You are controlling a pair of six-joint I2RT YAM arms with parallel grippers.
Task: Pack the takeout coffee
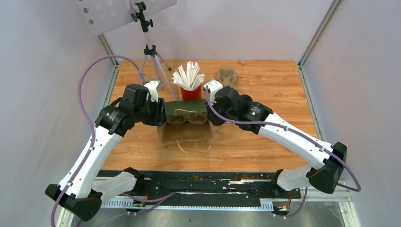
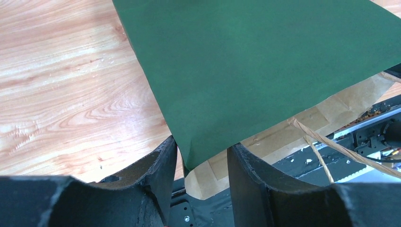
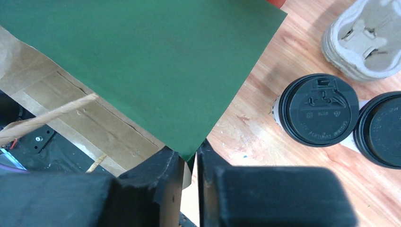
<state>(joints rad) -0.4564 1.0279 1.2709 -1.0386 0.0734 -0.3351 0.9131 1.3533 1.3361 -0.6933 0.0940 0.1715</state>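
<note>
Black jaws of the right gripper [image 3: 190, 156] pinch almost closed on a corner of the green paper bag [image 3: 132, 56]. The left gripper [image 2: 203, 163] stands about half apart around the bag's opposite edge, and I cannot tell whether it truly clamps. The takeout coffee cups [image 3: 318, 109] stand lidded on the wooden table [image 3: 265, 142], near the bag but outside it, beside the pulp cup tray [image 3: 364, 38]. The thin corner could slip from the right pinch. A loose left hold might also let the bag's mouth sag shut, leaving no opening for the cups.
</note>
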